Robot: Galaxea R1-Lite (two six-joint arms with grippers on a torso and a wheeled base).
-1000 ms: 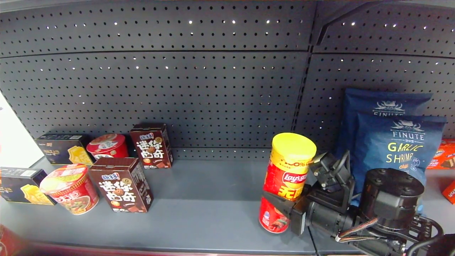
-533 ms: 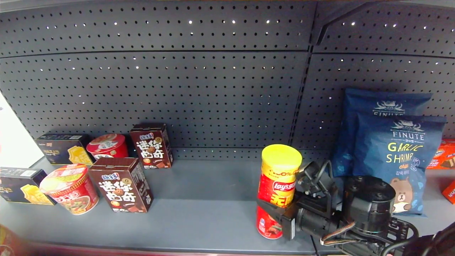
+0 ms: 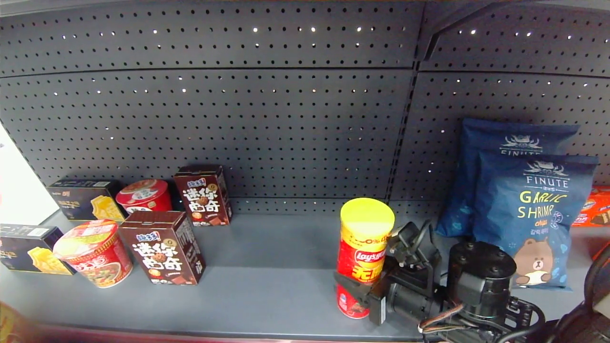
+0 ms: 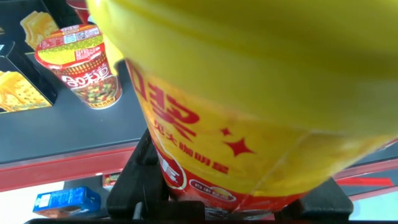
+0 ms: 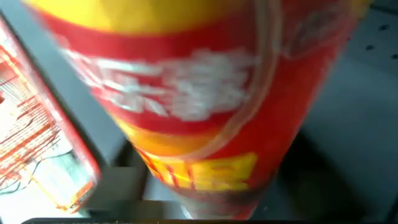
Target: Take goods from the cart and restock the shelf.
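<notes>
R gripper (image 3: 358,288) opens around chip can (image 3: 364,238) low on its body, leaving it upright on shelf (image 3: 267,286), near blue bags (image 3: 524,209). L gripper (image 4: 230,199) clamps 2nd can (image 4: 249,93), prob. next.

Red can (image 3: 364,257) upright at shelf (image 3: 267,290) front; yellow can (image 4: 249,93) in left pincer (image 4: 230,202).

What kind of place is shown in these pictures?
Probably a shop aisle, or a mock-up of one: a grey metal shelf with a perforated back panel, stocked with packaged snacks in rows, such as noodle cups, brown boxes and blue chip bags.
</notes>
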